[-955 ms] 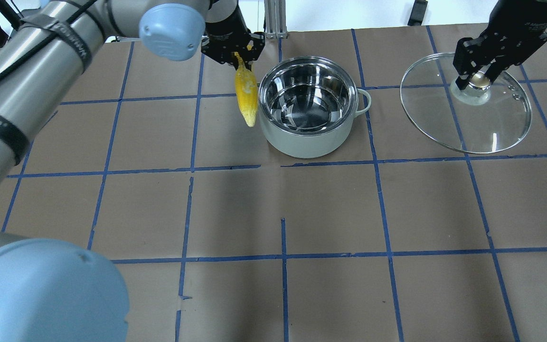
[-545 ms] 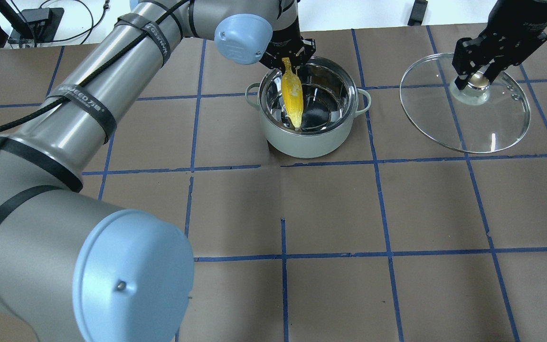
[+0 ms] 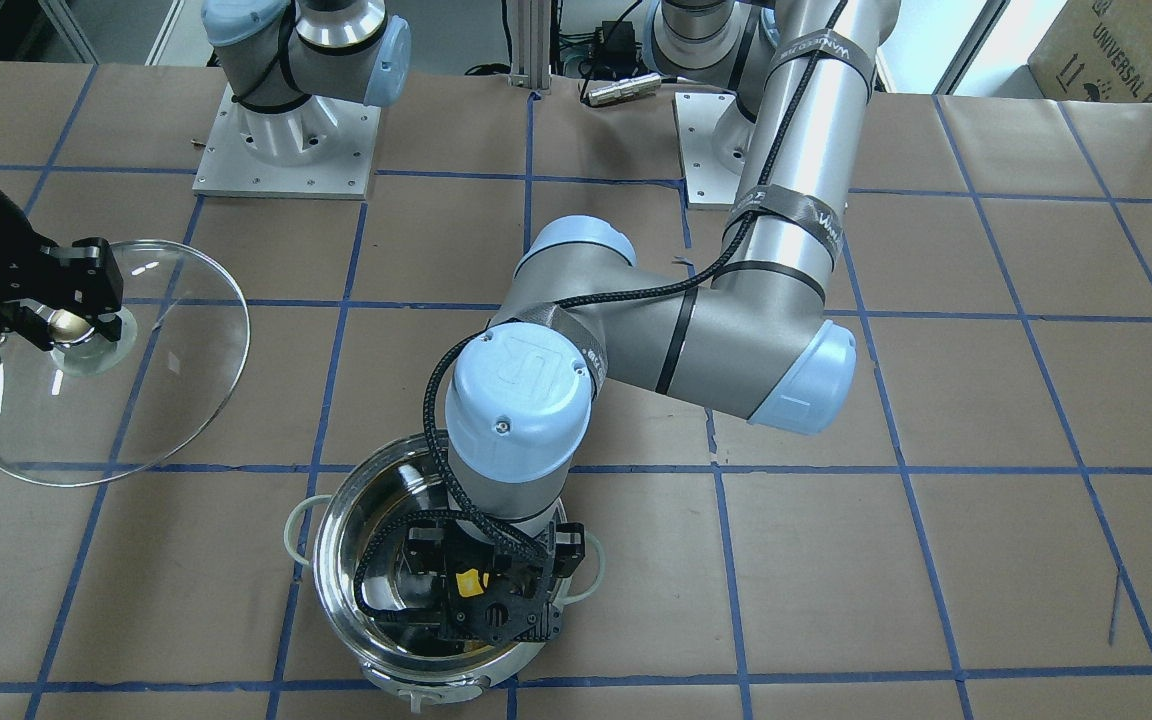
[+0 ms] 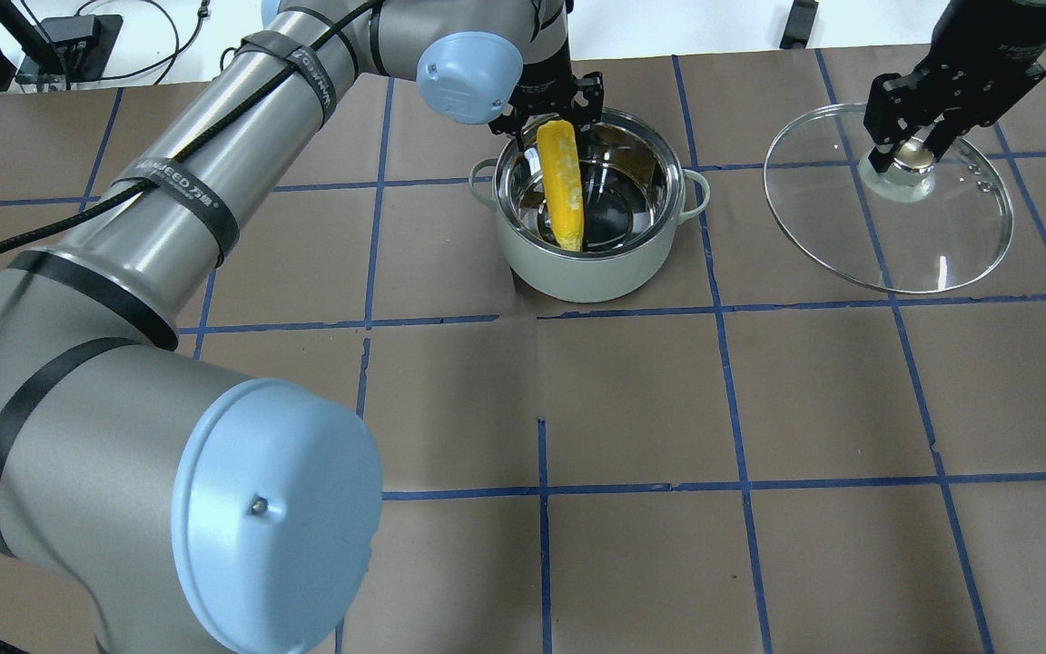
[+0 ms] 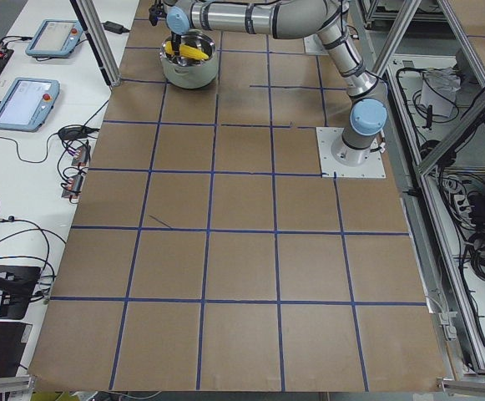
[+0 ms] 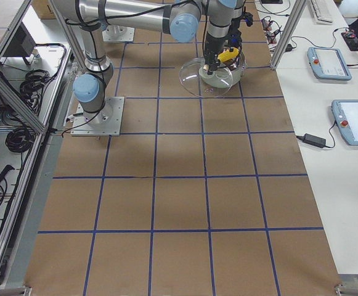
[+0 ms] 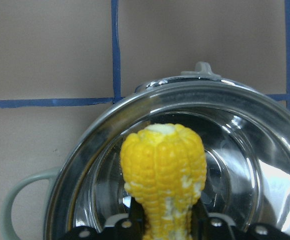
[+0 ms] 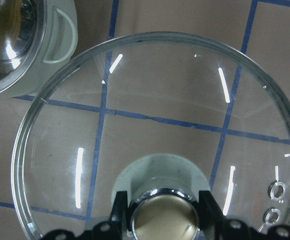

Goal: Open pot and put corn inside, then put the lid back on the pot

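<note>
The shiny pot [image 4: 588,277] stands open at the far middle of the table. My left gripper [image 4: 551,121] is over its far rim, letting go of the yellow corn [image 4: 564,191]. The corn slants down inside the pot, tip low near the front wall. The left wrist view shows the corn [image 7: 164,175] between my fingers [image 7: 135,222], over the pot's bowl [image 7: 85,165]. The glass lid [image 4: 936,241] is to the pot's right. My right gripper [image 4: 911,156] is shut on its knob [image 8: 163,212], seen through the lid's glass [image 8: 159,110].
The table is brown paper with a blue tape grid [image 4: 541,490]. My left arm [image 4: 169,182] stretches across the table's left half. In the front-facing view its wrist [image 3: 516,400] hangs over the pot [image 3: 331,520]. Tablets [image 5: 25,100] lie beyond the table's far edge.
My left gripper has carried the corn from left of the pot to over its rim. The corn now is deeper inside the pot. The right gripper and lid have barely moved.
</note>
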{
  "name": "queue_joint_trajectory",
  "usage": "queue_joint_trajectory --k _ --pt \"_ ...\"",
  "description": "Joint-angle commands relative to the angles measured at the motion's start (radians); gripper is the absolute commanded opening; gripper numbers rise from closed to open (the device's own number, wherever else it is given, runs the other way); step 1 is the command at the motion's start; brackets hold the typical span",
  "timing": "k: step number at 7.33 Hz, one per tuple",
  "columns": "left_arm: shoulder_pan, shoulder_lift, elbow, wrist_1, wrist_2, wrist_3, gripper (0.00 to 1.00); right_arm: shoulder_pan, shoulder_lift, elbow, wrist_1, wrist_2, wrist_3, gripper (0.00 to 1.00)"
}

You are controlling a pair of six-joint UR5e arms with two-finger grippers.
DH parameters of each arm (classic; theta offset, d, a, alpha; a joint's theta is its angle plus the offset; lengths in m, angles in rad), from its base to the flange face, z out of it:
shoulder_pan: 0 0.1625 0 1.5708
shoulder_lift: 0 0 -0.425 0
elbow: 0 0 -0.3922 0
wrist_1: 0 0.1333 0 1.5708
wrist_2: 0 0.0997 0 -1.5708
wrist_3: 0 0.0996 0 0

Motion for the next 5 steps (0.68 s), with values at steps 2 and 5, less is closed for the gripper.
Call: queue_joint_trajectory --k 2,5 --pt "0.079 0.100 -0.008 -0.085 -0.002 0.077 1.00 0.008 0.003 -0.014 0.000 0.011 0.011 0.35" --pt "0.204 0.291 -0.156 -0.191 0.043 0.231 1.00 0.193 0.038 -0.028 -0.035 -0.004 0.206 0.35"
